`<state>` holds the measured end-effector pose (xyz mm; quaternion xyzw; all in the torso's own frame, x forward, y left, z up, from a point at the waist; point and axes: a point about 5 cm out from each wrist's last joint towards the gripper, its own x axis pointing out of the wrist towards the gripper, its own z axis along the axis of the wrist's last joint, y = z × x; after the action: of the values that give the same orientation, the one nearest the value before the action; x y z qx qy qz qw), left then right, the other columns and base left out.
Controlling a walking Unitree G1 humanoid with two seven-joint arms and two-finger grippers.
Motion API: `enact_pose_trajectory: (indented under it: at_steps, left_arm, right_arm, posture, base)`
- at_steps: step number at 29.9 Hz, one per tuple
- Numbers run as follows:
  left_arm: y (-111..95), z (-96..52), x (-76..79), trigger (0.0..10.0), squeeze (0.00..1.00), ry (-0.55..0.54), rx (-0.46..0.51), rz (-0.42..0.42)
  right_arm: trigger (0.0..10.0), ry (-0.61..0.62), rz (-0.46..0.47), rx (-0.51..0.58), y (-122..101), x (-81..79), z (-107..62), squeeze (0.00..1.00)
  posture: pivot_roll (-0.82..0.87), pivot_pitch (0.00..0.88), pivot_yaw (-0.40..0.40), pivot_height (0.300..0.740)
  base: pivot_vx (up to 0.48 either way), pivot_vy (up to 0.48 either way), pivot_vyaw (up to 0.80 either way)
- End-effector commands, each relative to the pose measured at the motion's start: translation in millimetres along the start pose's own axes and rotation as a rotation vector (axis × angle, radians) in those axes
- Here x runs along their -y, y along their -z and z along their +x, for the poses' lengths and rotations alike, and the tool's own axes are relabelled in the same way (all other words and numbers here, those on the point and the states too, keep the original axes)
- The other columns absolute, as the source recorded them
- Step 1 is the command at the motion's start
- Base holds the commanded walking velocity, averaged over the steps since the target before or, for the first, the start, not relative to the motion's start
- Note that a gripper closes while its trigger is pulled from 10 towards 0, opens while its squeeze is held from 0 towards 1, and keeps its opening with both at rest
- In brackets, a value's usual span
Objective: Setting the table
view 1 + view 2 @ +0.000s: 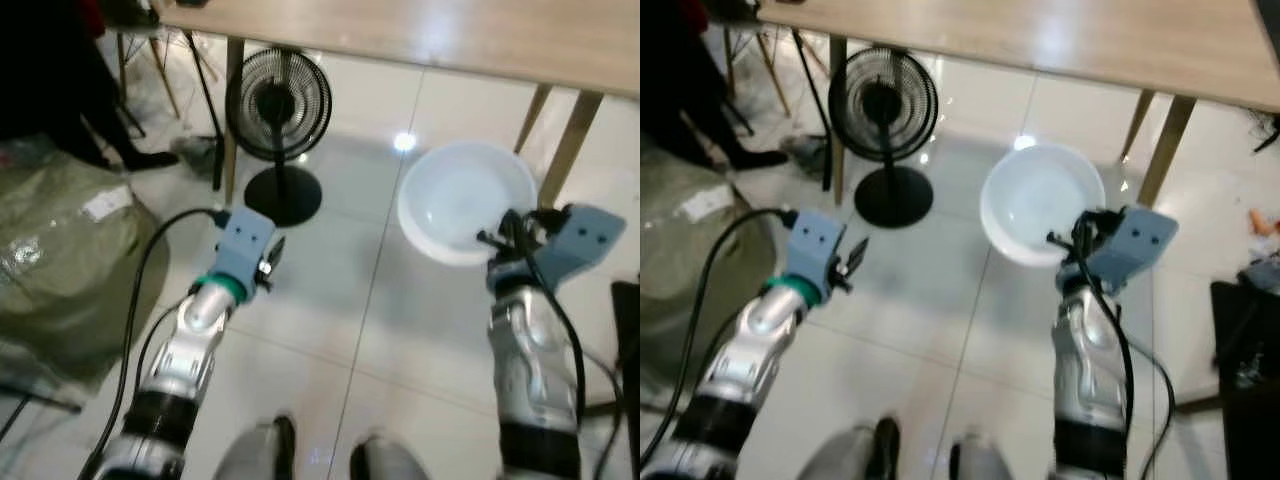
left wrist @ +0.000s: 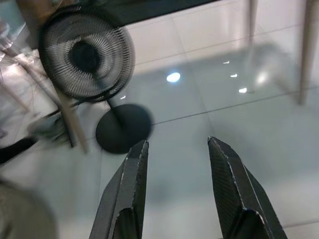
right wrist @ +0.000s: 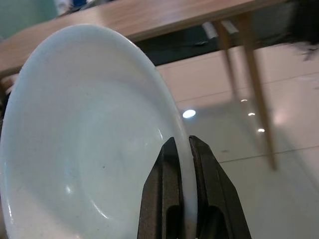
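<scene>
A white bowl (image 1: 462,200) hangs in the air below the edge of the wooden table (image 1: 420,30), held by its near rim. My right gripper (image 1: 497,240) is shut on that rim; in the right wrist view the two black fingers (image 3: 169,169) pinch the bowl (image 3: 84,134) edge between them. My left gripper (image 1: 273,257) is held out over the floor on the left, open, with nothing between its fingers (image 2: 130,184).
A black standing fan (image 1: 278,105) stands on the tiled floor by a table leg (image 1: 232,110). Two more wooden legs (image 1: 570,145) are at the right. A large olive bag (image 1: 60,250) lies at the left, and dark furniture (image 1: 627,340) at the right edge.
</scene>
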<state>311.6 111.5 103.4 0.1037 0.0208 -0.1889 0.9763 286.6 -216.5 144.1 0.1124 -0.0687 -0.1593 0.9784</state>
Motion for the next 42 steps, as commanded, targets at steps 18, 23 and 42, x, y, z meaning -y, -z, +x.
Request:
enact_pose_trajectory:
  at_steps: [18,23,42]
  left_arm:
    - [2.0,-1.5,-0.1,10.0,0.0,0.009,-0.005,0.008]
    - [1.3,-0.1,0.0,10.0,0.0,0.012,-0.001,0.01]
    - [-1.3,1.6,2.4,10.0,0.0,0.032,0.008,-0.011]
  right_arm:
    - [10.0,0.024,-0.011,0.0,2.1,3.3,-3.6,0.0]
    - [10.0,0.025,-0.015,0.001,2.1,3.9,-2.7,0.0]
    - [10.0,0.022,-0.024,-0.005,4.8,3.0,-3.2,0.0]
  posture:
    - [-0.07,0.048,0.097,0.74]
    - [-0.07,0.046,0.099,0.74]
    - [-0.07,0.027,0.106,0.74]
  base:
    - [-0.336,0.0,0.0]
    - [-0.274,0.0,0.0]
    - [-0.052,0.0,0.0]
